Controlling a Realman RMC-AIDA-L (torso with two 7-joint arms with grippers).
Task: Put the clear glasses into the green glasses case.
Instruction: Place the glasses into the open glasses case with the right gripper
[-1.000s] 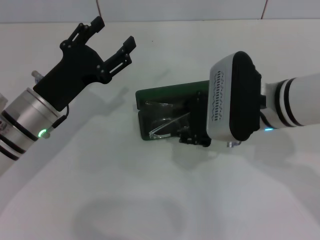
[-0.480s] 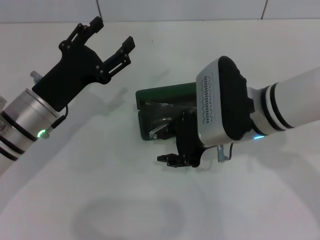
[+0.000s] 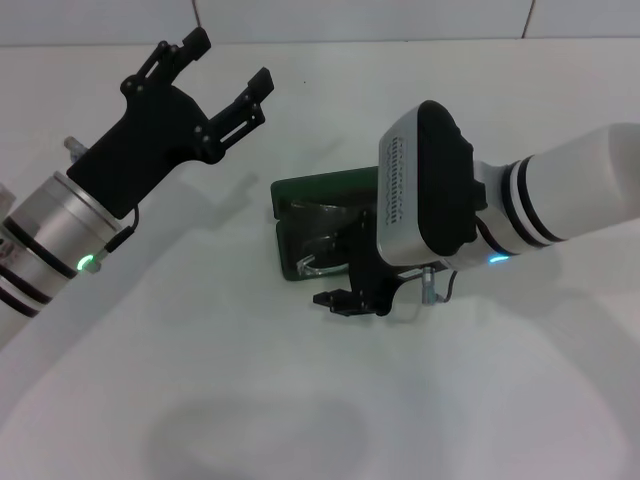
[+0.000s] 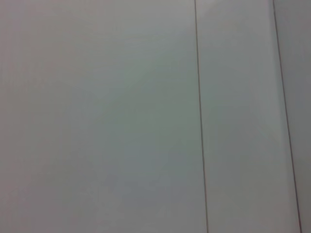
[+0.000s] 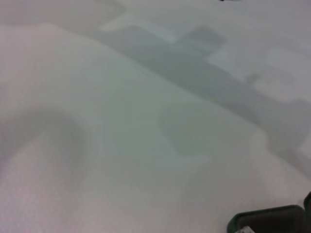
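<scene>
The green glasses case (image 3: 318, 190) lies open in the middle of the white table, its lid toward the back. The clear glasses (image 3: 322, 247) rest in its dark lined base, partly hidden by my right arm. My right gripper (image 3: 340, 300) straddles the case's front edge, open and holding nothing. My left gripper (image 3: 228, 60) is raised at the far left, well away from the case, open and empty. A corner of the green glasses case (image 5: 267, 221) shows in the right wrist view.
The white table (image 3: 200, 380) spreads in front of and beside the case. A tiled wall (image 3: 360, 18) runs along the back. The left wrist view holds only a pale surface with thin seams (image 4: 199, 121).
My right gripper has come down and in toward the glasses at the case's front edge, with the glasses still in the base. The left arm has barely moved.
</scene>
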